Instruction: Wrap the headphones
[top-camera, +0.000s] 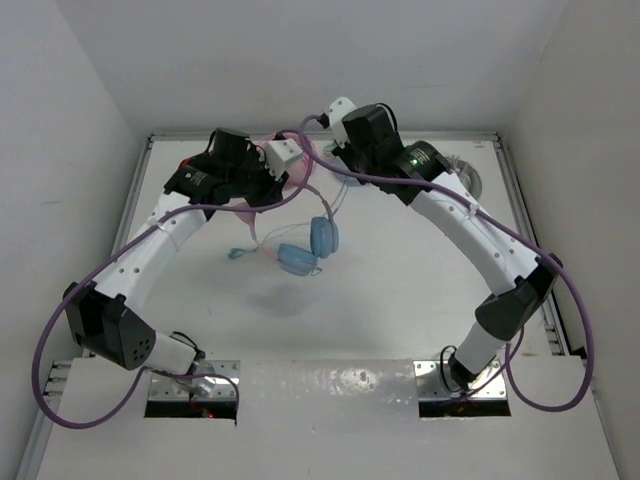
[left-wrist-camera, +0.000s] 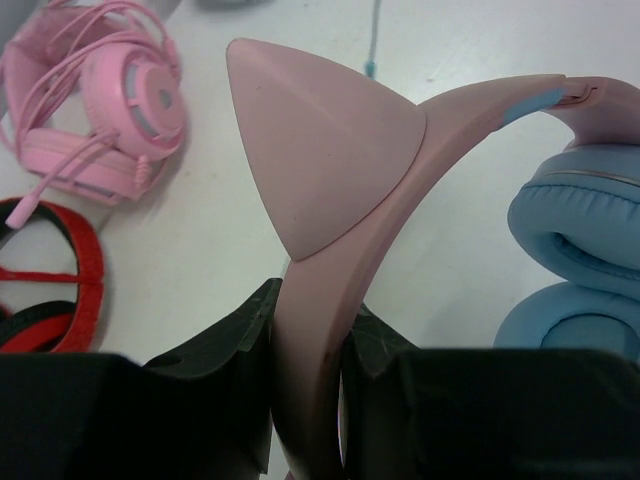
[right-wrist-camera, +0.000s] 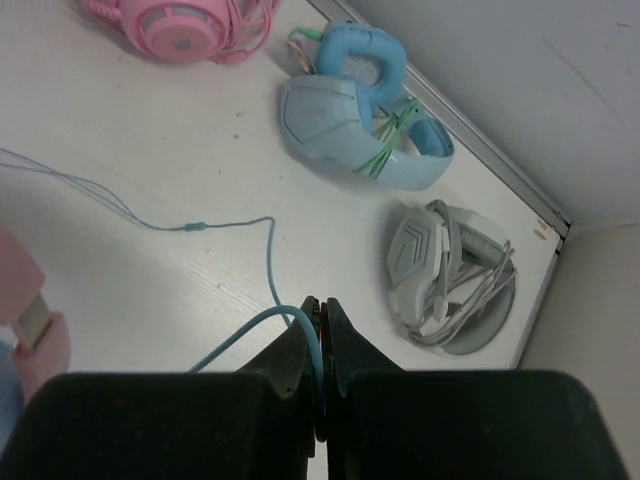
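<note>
The left wrist view's edges cut off the red headset (left-wrist-camera: 92, 265) and the headphones (left-wrist-camera: 575, 225).

top external: high, behind arm bases (bottom edge), looks down, far, whole table (top-camera: 400, 290) in frame | left wrist: over own fingers (left-wrist-camera: 225, 345), tight on pink headband (left-wrist-camera: 460, 105), table behind | right wrist: over own fingers (right-wrist-camera: 290, 355), blue cable (right-wrist-camera: 268, 262) near, table corner at right | both wrists share: all-pink headphones (left-wrist-camera: 110, 100), upper left
</note>
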